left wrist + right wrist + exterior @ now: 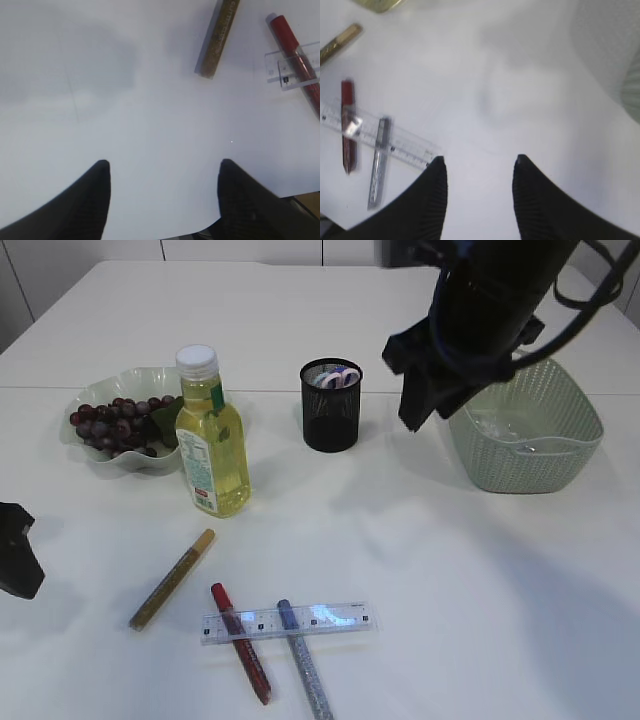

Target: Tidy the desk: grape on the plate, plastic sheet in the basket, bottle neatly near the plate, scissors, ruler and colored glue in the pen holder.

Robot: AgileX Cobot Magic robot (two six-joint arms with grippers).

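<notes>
The grapes (pixel 112 426) are lying on the plate (pixel 92 452) at the far left, the bottle (pixel 211 438) is standing upright just beside it, and the scissors (pixel 338 378) are sitting in the pen holder (pixel 331 406). Something clear, probably the plastic sheet (pixel 510 430), is showing inside the basket (pixel 525 455) on the right.

What is waiting is the near cluster: the clear ruler (pixel 288 623) is lying across the red glue stick (pixel 241 642) and the silver glue stick (pixel 305 672), with the gold glue stick (pixel 172 579) a little apart to the left.

The right gripper (pixel 479 170) is hanging high over bare table with its fingers apart and empty. The left gripper (pixel 164 172) is sitting low at the near left, also spread and holding nothing.

The risk I am seeing is in that stack. The ruler is thin and is bridging two round sticks, so a pinch may be tipping it or rolling the sticks away. Taking a stick first could be dragging the ruler along. Dropping long items into the holder may also be jamming against the scissors or toppling it.
</notes>
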